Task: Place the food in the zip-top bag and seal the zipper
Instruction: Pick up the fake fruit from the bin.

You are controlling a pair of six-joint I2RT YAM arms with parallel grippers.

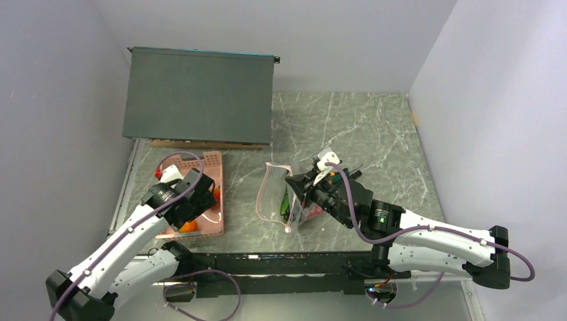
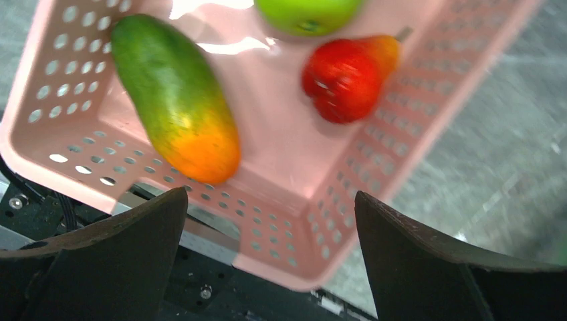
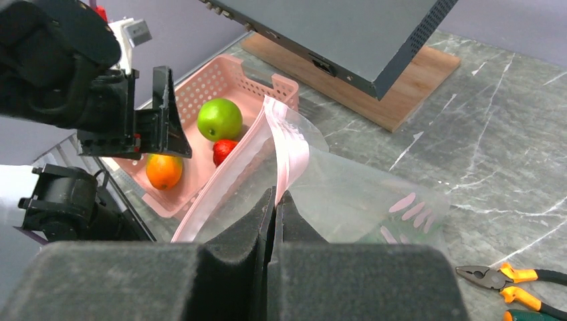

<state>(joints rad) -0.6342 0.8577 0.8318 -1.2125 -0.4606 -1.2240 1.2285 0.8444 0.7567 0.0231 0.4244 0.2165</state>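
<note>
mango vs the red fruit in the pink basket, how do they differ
The mango is long and oval; the red fruit is shorter and pear-shaped. The mango runs from green to orange, the red fruit from red to orange near its stem. The mango lies by one side wall, the red fruit by the opposite one, apart. Both lie in the pink basket.

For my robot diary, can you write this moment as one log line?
left hand: open over basket | right hand: shut on bag edge | basket: mango, red fruit, apple | bag: mouth open
</note>
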